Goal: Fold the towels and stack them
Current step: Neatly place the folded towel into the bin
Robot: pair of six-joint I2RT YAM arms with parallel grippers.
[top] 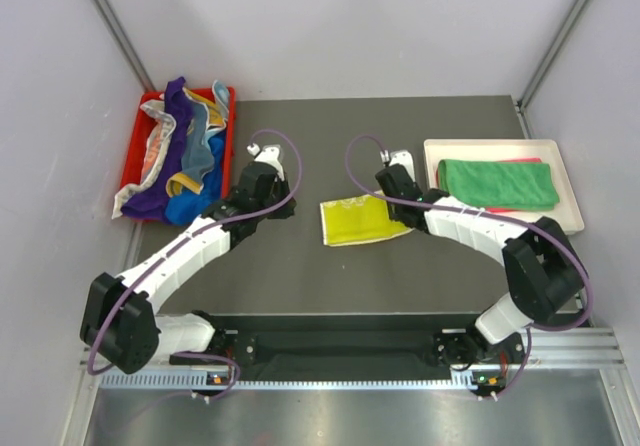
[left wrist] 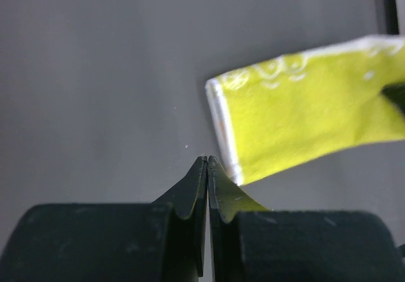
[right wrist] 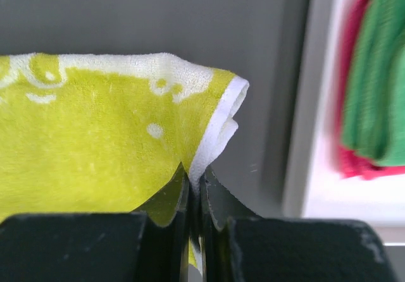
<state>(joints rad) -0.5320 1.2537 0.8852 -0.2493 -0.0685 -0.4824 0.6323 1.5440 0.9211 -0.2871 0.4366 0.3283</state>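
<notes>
A folded yellow-green patterned towel (top: pixel 358 220) lies mid-table; it also shows in the left wrist view (left wrist: pixel 310 124) and the right wrist view (right wrist: pixel 95 155). My right gripper (top: pixel 397 188) is shut on its right white-hemmed edge (right wrist: pixel 218 133), lifting that corner slightly. My left gripper (top: pixel 262 188) is shut and empty, left of the towel; its fingertips (left wrist: pixel 201 168) sit just short of the towel's near corner. A folded green towel (top: pixel 498 182) lies on a pink one (top: pixel 520 209) in the white tray (top: pixel 572 216). Several unfolded towels (top: pixel 180 156) fill the red bin (top: pixel 224 96).
The red bin stands at the back left, with towels spilling over its front edge. The white tray stands at the back right, close beside my right gripper; its rim shows in the right wrist view (right wrist: pixel 319 105). Grey walls enclose the table.
</notes>
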